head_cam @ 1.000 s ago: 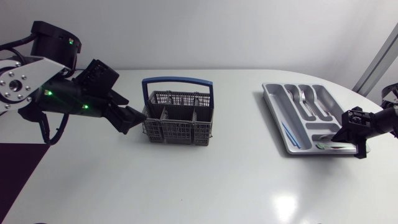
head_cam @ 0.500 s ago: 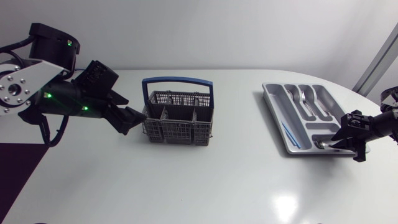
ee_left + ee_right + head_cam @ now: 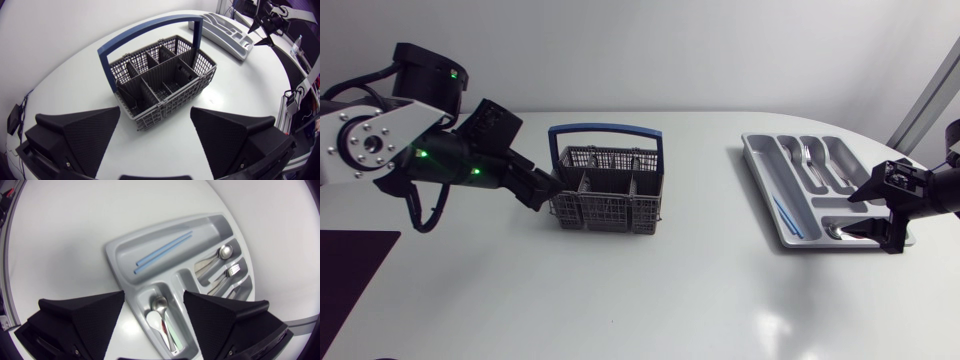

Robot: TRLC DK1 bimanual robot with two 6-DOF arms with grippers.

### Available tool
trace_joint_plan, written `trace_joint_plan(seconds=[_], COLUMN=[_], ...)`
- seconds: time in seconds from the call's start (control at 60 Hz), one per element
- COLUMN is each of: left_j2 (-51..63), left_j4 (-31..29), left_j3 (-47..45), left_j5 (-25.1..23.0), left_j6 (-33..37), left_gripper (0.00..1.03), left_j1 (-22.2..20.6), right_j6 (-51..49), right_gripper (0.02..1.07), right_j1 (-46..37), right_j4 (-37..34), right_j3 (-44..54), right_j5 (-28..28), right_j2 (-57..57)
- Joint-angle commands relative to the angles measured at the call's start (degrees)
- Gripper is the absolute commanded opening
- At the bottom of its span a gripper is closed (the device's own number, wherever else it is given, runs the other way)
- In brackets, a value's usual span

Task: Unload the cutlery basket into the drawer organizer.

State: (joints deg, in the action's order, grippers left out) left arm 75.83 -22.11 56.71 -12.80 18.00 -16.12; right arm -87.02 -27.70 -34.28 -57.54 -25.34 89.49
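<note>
Grey basket [image 3: 160, 80] close ahead of open left tool [image 3: 155, 112]; organizer's [image 3: 112, 250] blue sticks [image 3: 162, 252] clearest beyond open right tool [image 3: 153, 297].

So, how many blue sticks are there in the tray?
2. Both blue sticks lie side by side in the long compartment of the tray. I see none in the basket, but its walls could hide some.

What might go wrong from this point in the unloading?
1. The open left pincer is close beside the basket; advancing may shove the basket or catch its blue handle.
2. The open right pincer hangs over the organizer; dropping lower may knock the spoons or the rim.
</note>
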Motion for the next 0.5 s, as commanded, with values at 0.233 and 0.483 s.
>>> trace_joint_plan(seconds=[0.233, 0.483], left_j2=[7.84, 11.71], left_j4=[2.51, 7.61], left_j3=[4.64, 4.38], left_j5=[4.18, 8.58], left_j6=[-9.47, -14.57], left_gripper=[0.98, 0.97], left_j1=[-2.60, -4.27], right_j6=[17.24, 44.22], right_gripper=[1.03, 1.02], right_j1=[8.46, 24.28], right_j4=[-0.61, 0.44], right_j3=[5.68, 8.67], right_j5=[-5.51, -4.10], right_j2=[-11.18, -19.71])
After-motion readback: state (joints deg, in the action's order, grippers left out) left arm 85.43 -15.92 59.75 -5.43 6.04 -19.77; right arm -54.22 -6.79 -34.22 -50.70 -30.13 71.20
